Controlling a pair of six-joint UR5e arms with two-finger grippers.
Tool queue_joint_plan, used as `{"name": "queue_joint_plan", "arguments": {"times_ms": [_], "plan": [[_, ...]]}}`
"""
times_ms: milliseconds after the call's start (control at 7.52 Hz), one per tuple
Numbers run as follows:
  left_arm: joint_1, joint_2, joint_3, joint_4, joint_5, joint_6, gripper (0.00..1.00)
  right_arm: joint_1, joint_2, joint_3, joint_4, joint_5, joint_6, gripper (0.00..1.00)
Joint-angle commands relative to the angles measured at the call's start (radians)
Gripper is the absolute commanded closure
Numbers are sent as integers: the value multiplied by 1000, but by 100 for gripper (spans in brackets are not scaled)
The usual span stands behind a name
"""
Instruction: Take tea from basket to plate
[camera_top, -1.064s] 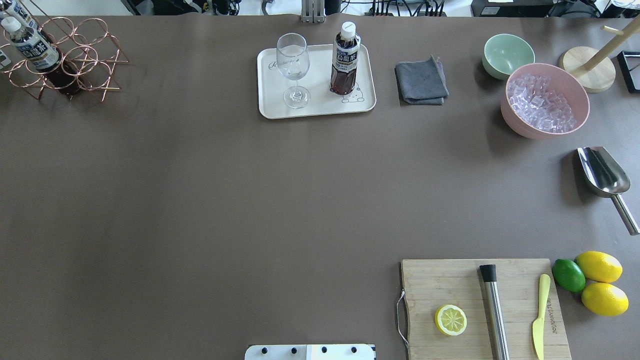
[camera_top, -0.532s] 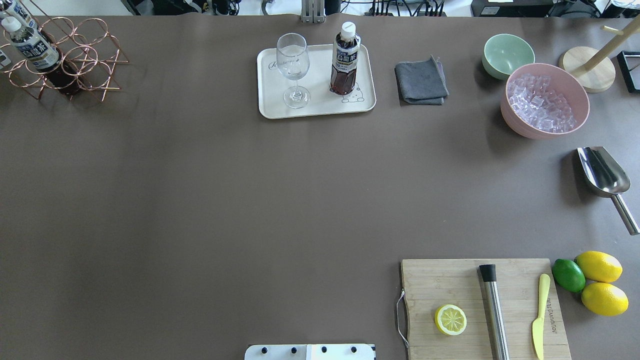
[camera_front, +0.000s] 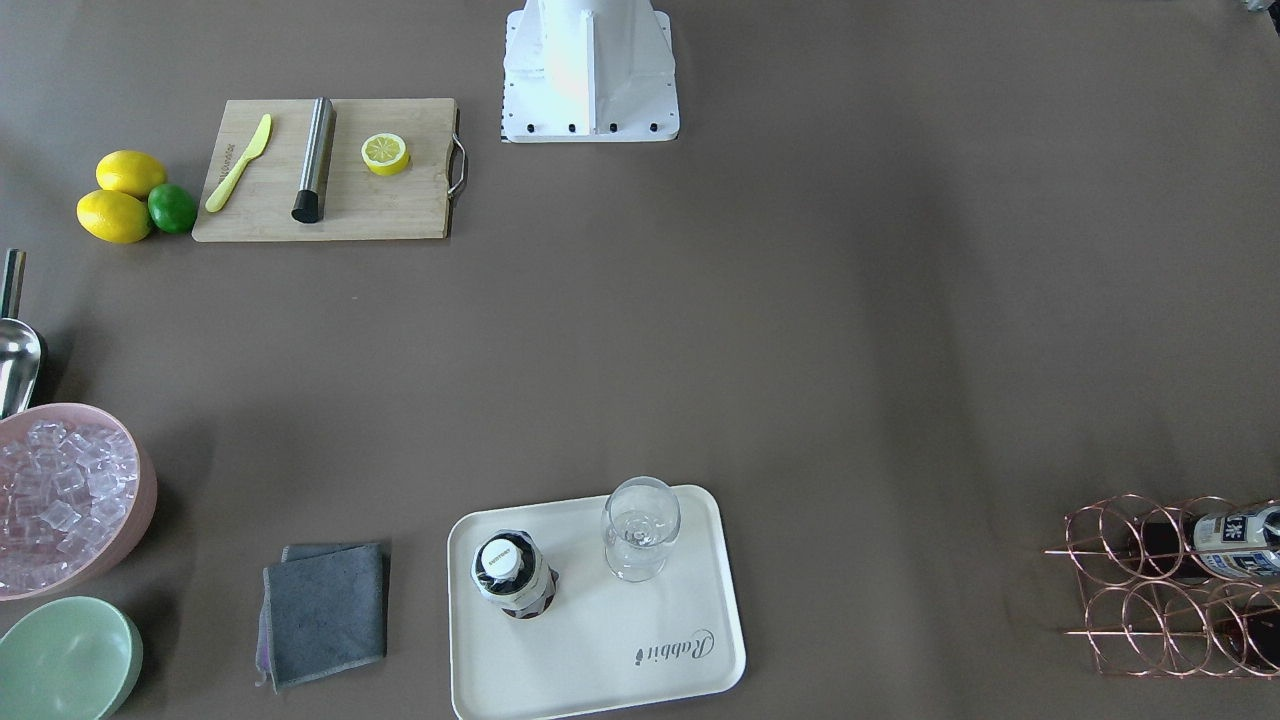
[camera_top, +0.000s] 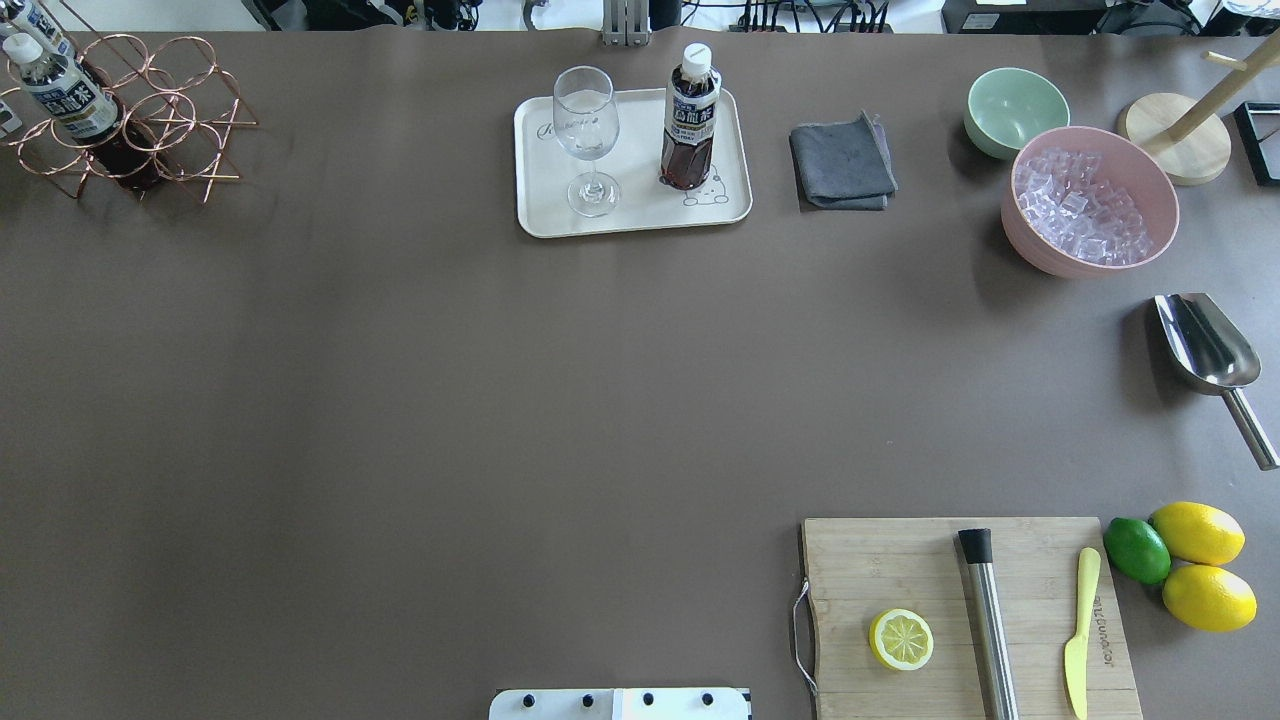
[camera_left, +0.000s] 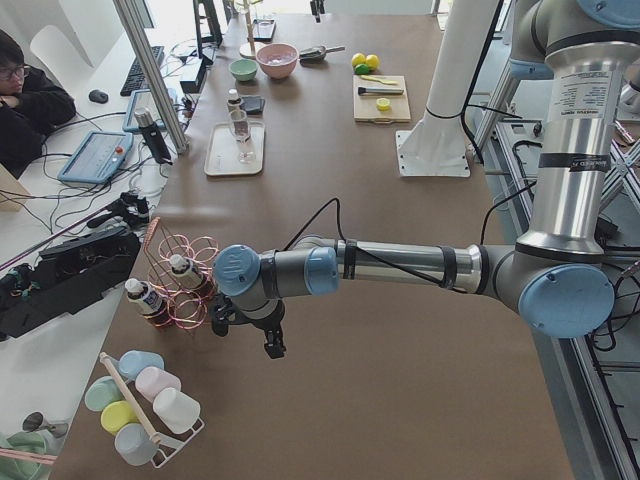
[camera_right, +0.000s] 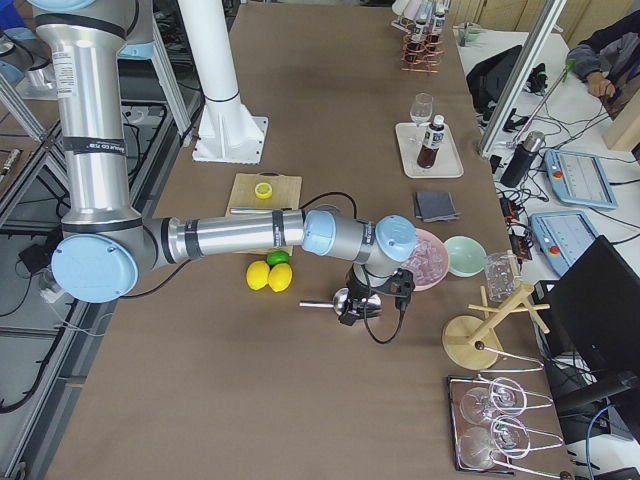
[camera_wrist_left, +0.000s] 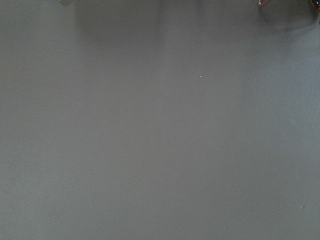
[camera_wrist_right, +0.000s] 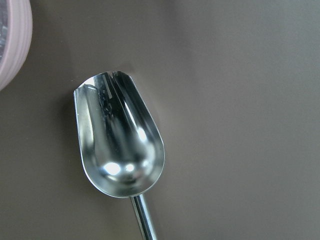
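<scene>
One tea bottle (camera_top: 690, 120) stands upright on the cream plate (camera_top: 640, 215), next to a clear glass (camera_top: 587, 135); both also show in the front view, the bottle (camera_front: 512, 575) on the plate (camera_front: 600, 660). The copper wire basket (camera_top: 150, 130) at the far left holds two more tea bottles (camera_top: 65, 95). My left gripper (camera_left: 250, 335) hangs just beside the basket (camera_left: 185, 280). My right gripper (camera_right: 375, 312) hovers over the metal scoop (camera_right: 345, 297). Both show only in side views; the left one is open, but I cannot tell whether the right one is open or shut.
A pink bowl of ice (camera_top: 1090, 200), a green bowl (camera_top: 1015, 110), a grey cloth (camera_top: 843, 162) and the scoop (camera_top: 1205, 345) lie on the right. A cutting board (camera_top: 965, 615) with lemon half, muddler and knife sits near front right, with lemons and a lime (camera_top: 1185, 560) beside it.
</scene>
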Motion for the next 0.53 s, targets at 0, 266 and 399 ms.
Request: {"name": "queue_joint_plan", "arguments": {"times_ms": [0, 266, 399], "plan": [[-1, -3, -2, -1, 0, 1, 2, -1, -6, 16, 0, 3, 6, 0], [-1, -5, -2, 2, 0, 1, 2, 0, -23, 30, 0, 6, 1, 0], [-1, 0, -2, 1, 0, 2, 2, -1, -23, 28, 0, 6, 4, 0]]}}
